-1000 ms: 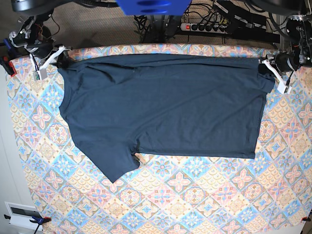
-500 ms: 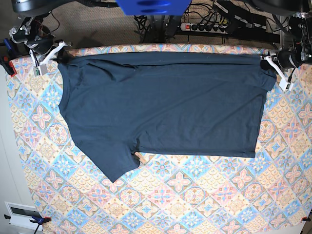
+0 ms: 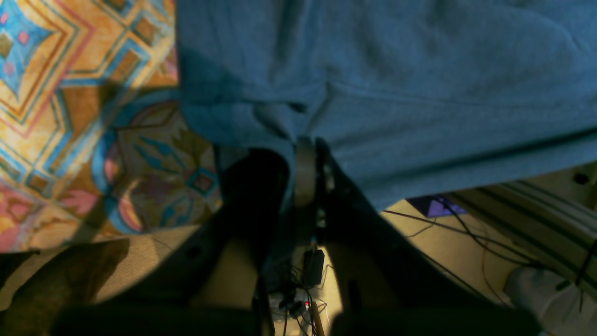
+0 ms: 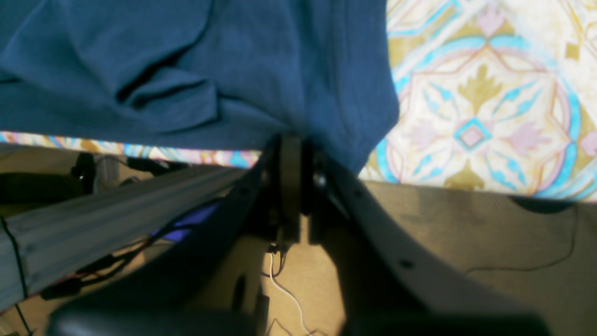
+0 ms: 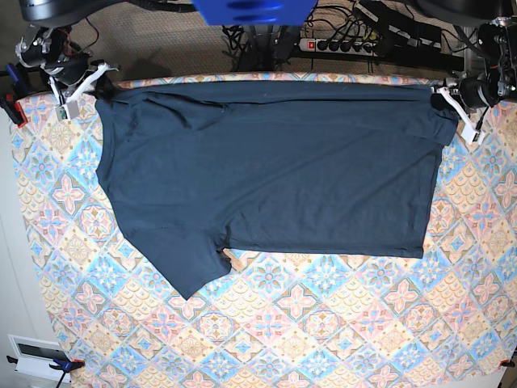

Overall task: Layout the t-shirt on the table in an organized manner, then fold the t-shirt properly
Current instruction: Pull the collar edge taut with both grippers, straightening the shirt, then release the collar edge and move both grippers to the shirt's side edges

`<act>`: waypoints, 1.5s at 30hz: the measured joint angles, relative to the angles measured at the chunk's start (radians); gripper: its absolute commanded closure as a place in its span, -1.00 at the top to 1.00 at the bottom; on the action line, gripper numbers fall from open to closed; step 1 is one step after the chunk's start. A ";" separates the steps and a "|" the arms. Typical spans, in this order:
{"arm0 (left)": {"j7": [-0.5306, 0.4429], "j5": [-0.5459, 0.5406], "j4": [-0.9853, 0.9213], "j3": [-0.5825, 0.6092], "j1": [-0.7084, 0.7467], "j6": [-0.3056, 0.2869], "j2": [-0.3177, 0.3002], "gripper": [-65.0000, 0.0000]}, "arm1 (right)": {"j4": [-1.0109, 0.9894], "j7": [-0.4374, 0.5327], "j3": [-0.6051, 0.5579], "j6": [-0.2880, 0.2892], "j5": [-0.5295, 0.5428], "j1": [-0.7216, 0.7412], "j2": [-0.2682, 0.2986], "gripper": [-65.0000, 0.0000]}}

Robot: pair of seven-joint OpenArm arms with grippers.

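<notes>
The dark navy t-shirt (image 5: 266, 174) lies spread flat across the far half of the table (image 5: 323, 323), with one sleeve pointing toward the near left. My left gripper (image 5: 443, 99) is shut on the shirt's far right corner, at the table's far edge. In the left wrist view the gripper (image 3: 305, 149) pinches a fold of the t-shirt (image 3: 396, 70) beside the patterned table (image 3: 70, 93). My right gripper (image 5: 98, 87) is shut on the far left corner. The right wrist view shows this gripper (image 4: 291, 140) biting the t-shirt (image 4: 233, 56) just past the table (image 4: 480, 102) edge.
A power strip with cables (image 5: 339, 44) lies on the floor behind the table. A blue housing (image 5: 254, 10) hangs over the far centre. My right gripper holds the cloth at the far left corner. A white box (image 5: 36, 356) sits at the near left.
Both grippers have drawn back toward the table's far edge, pulling the shirt's far hem with them. The whole shirt has slid slightly away from the near side.
</notes>
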 measured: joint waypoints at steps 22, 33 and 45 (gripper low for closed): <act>0.051 0.005 0.024 -0.013 0.055 0.006 -0.037 0.31 | 0.000 0.004 0.074 -0.001 -0.012 0.000 0.003 -0.49; 0.066 -0.035 0.027 -0.286 -0.136 0.000 0.022 0.54 | -0.002 -0.018 0.085 0.000 -0.026 0.062 0.054 -0.49; 0.052 0.370 -0.033 -0.274 -0.611 0.001 0.190 0.53 | -0.001 0.006 -0.143 0.000 -0.322 0.437 0.089 -0.50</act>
